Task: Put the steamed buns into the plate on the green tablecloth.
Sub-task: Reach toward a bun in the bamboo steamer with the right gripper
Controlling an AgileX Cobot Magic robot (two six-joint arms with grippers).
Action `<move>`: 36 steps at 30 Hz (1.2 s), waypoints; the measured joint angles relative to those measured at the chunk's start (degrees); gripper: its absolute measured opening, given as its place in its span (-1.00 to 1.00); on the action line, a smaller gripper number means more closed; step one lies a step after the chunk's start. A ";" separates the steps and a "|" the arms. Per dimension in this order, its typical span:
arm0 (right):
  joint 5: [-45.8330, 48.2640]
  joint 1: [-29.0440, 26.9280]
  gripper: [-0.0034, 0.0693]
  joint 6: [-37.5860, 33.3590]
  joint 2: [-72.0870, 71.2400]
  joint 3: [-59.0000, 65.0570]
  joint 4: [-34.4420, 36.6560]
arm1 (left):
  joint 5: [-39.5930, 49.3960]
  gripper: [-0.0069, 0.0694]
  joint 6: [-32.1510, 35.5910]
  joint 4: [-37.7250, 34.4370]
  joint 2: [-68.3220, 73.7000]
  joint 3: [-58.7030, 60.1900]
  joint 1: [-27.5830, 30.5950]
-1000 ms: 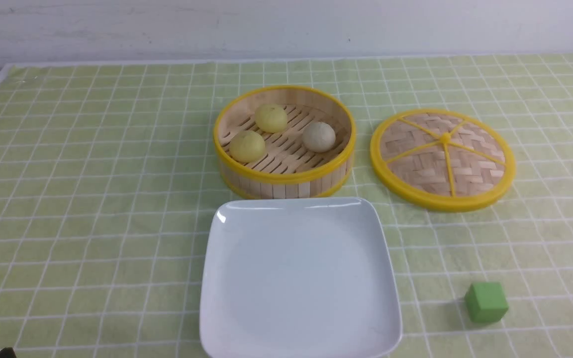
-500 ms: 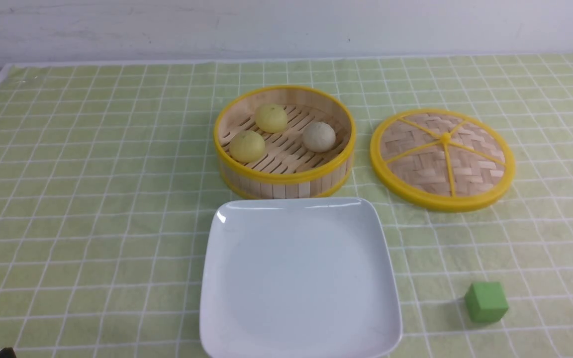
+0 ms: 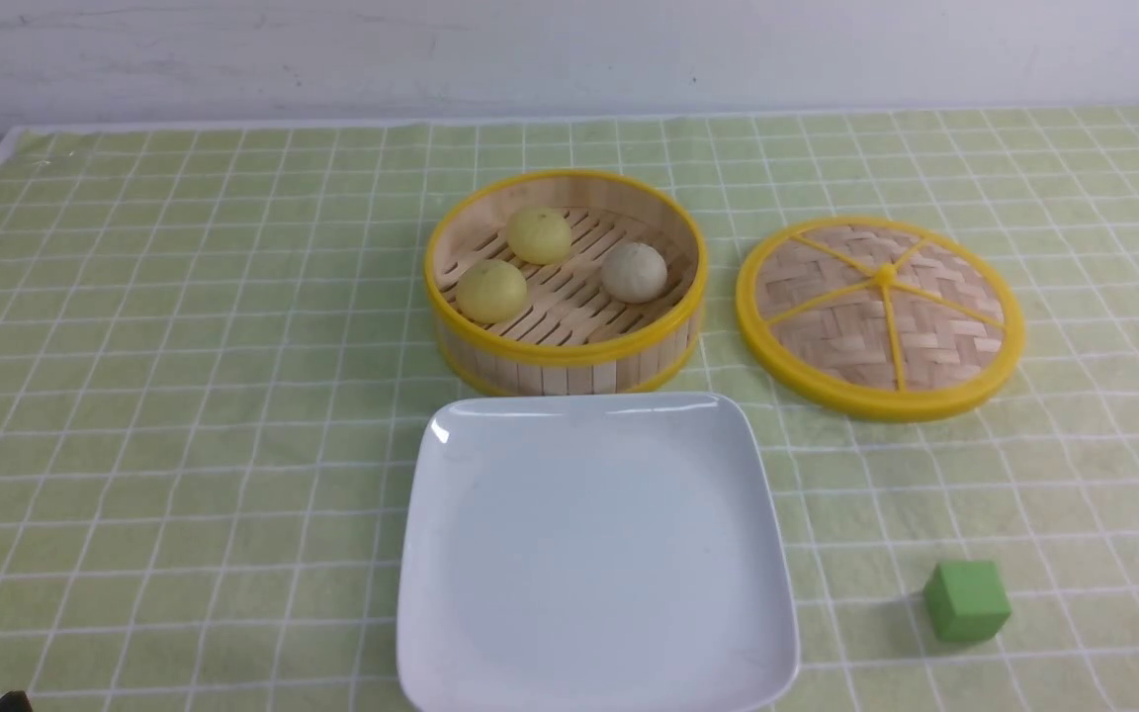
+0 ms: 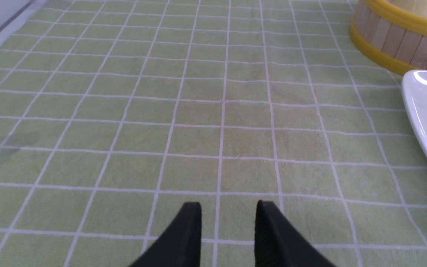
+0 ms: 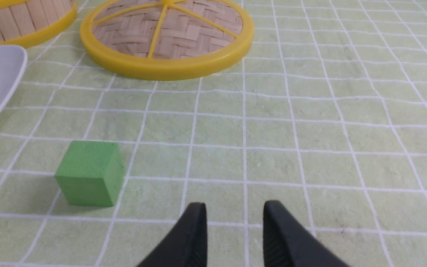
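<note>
Three steamed buns sit inside a round bamboo steamer basket [image 3: 569, 366]: two pale yellow ones [image 3: 491, 290] [image 3: 539, 234] and a greyish-beige one [image 3: 634, 272]. The white square plate [image 3: 597, 554] lies bare on the green tablecloth [image 3: 184, 396], just in front of the basket. My left gripper [image 4: 229, 205] hovers low over bare cloth left of the plate, open with nothing between its fingers. My right gripper [image 5: 234, 204] is over the cloth to the plate's right, also open and holding nothing. Both stay far from the buns.
The woven yellow-rimmed lid [image 3: 881, 316] lies flat to the right of the basket. A green cube [image 3: 966, 600] stands at the front right, close to my right gripper [image 5: 87, 172]. The cloth's left edge and a white wall bound the scene.
</note>
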 joint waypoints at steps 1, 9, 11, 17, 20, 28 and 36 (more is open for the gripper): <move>0.00 0.00 -0.25 0.00 0.00 0.00 0.00 | 0.00 -0.19 0.00 0.00 0.00 0.00 0.00; -5.58 0.00 -0.25 3.20 0.00 0.36 7.18 | -0.75 -0.19 -11.07 -15.93 0.00 0.00 0.00; -10.88 0.00 -0.25 8.68 0.00 0.36 16.31 | -1.11 -0.19 -19.67 -27.77 0.00 0.13 0.00; -16.75 0.00 -0.25 17.25 0.00 0.36 34.41 | -2.31 -0.19 -31.83 -45.18 0.00 0.13 0.00; -17.11 0.00 -0.25 17.52 0.00 0.36 37.41 | -2.98 -0.19 -32.50 -46.14 0.00 0.13 0.00; -18.73 0.00 -0.25 17.68 0.00 0.36 38.80 | -2.38 -0.25 -31.53 -44.78 0.00 0.13 0.00; -20.94 0.00 -0.25 17.60 0.00 0.05 38.68 | -7.56 -0.28 -31.41 -42.46 0.00 0.13 0.00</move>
